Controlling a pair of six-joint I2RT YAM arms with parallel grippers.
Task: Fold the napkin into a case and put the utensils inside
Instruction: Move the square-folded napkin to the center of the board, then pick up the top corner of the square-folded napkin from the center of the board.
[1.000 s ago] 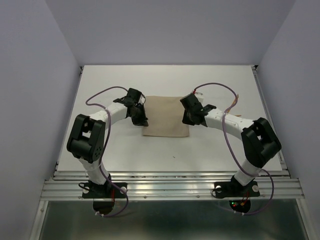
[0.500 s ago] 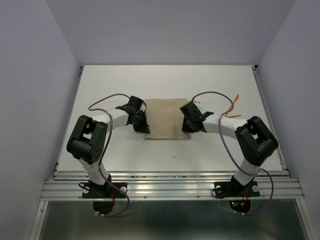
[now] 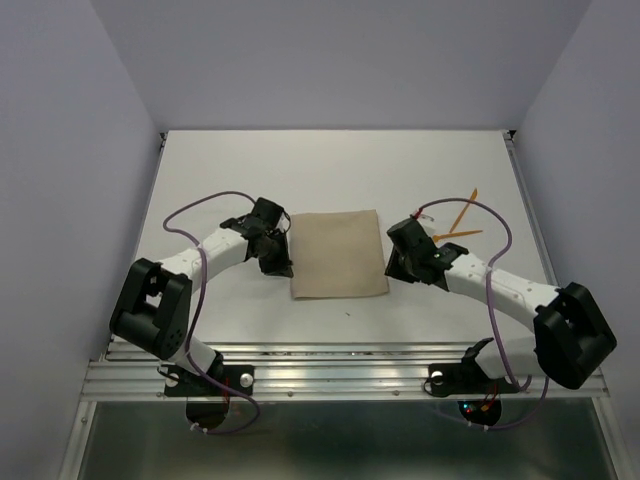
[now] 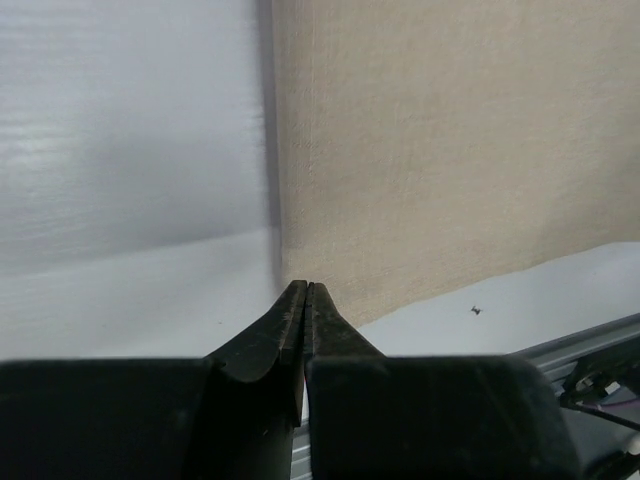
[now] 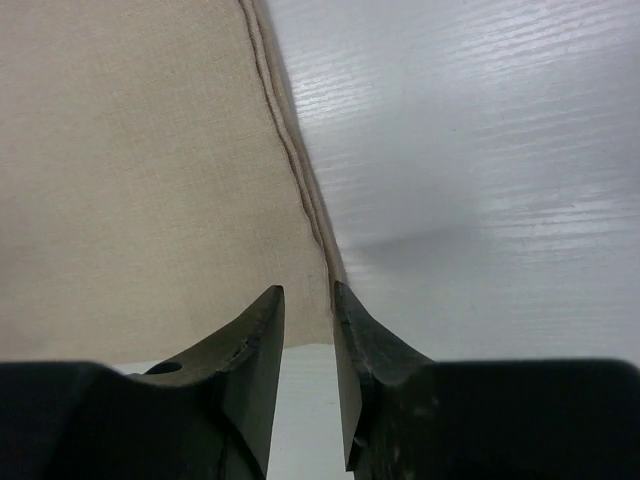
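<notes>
The tan napkin (image 3: 338,253) lies flat on the white table, folded into a layered rectangle. My left gripper (image 3: 283,268) sits at its near left corner; in the left wrist view the jaws (image 4: 305,287) are pressed together on that corner of the napkin (image 4: 450,150). My right gripper (image 3: 393,268) is at the near right corner. In the right wrist view its jaws (image 5: 308,292) stand slightly open, with the layered edge of the napkin (image 5: 130,170) running down toward the gap. Two orange utensils (image 3: 460,213) (image 3: 457,235) lie on the table right of the right gripper.
The white table (image 3: 250,170) is walled in by grey panels on both sides and at the back. A metal rail (image 3: 340,370) runs along the near edge, by the arm bases. A small dark speck (image 3: 348,313) lies just in front of the napkin.
Both grippers came toward the near edge and the napkin now lies flatter and nearer. The right jaws have opened off the cloth, and the right arm's elbow has swung out to the right.
</notes>
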